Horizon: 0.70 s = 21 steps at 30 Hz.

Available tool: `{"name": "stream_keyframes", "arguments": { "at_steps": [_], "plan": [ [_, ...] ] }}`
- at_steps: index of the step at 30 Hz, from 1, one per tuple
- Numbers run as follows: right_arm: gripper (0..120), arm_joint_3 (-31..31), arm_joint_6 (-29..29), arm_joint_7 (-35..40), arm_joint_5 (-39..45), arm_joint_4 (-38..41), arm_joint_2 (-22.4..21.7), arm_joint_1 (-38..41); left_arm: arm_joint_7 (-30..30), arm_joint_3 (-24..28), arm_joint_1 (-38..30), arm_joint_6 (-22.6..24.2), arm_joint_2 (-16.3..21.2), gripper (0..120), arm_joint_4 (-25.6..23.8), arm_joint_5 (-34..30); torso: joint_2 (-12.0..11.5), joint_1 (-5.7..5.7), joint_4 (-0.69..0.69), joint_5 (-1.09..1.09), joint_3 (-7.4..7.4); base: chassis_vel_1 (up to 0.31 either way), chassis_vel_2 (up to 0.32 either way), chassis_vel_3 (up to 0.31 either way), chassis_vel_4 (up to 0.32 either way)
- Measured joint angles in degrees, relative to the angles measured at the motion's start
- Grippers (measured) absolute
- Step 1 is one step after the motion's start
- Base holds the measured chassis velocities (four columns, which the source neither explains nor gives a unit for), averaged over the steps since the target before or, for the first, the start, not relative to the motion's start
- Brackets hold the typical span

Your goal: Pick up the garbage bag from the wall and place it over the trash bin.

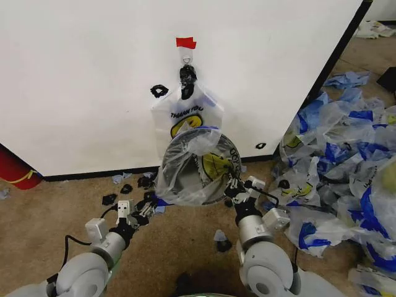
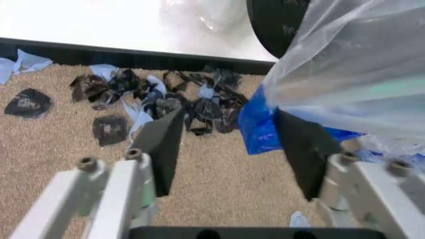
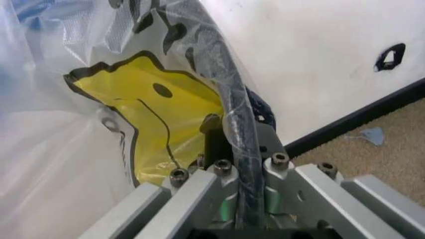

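Garbage bag (image 1: 193, 170) already drapes the trash bin (image 1: 204, 164), held tilted off the floor. Right end effector (image 1: 234, 189) is clamped on the bagged bin rim. Left end effector (image 2: 229, 147) stands open, its pad just beside the blue handle (image 2: 259, 124). Advise closing there and pulling the film evenly over the rim.

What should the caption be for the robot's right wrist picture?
Right hand pinching the trash bin rim through the smiley garbage bag, beside the wall.
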Motion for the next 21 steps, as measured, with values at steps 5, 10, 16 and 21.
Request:
{"name": "stream_keyframes", "arguments": {
  "at_steps": [5, 10, 16, 21],
  "plan": [
    [0, -0.02, 0.01, -0.04, 0.27, 1.12, -0.14, -0.29, 0.01, 0.66, -0.17, 0.07, -0.65, 77, 1.38, 0.25, 0.00, 0.00, 0.01, -0.01, 0.00, 0.000, 0.000, 0.000, 0.000],
    [0, -0.02, 0.00, -0.24, 0.42, 1.83, -0.55, -1.06, 0.03, 0.90, -0.81, 0.13, -0.82, 94, 2.96, 0.25, 0.00, 0.00, -0.01, -0.01, 0.01, 0.000, 0.000, 0.000, 0.000],
    [0, 0.03, 0.00, -0.29, 0.32, 1.36, -0.56, -0.86, -1.37, 0.32, -0.73, 0.71, -0.70, 99, 3.21, 0.48, 0.00, 0.00, 0.00, -0.01, 0.01, 0.000, 0.000, 0.000, 0.000],
    [0, 0.03, 0.18, -0.52, -0.23, 0.38, -0.50, -1.16, -5.30, -0.49, -0.43, 2.18, -0.72, 99, 1.46, 1.28, 0.00, 0.00, 0.00, -0.01, 0.01, 0.000, 0.000, 0.000, 0.000]
  ]
}}
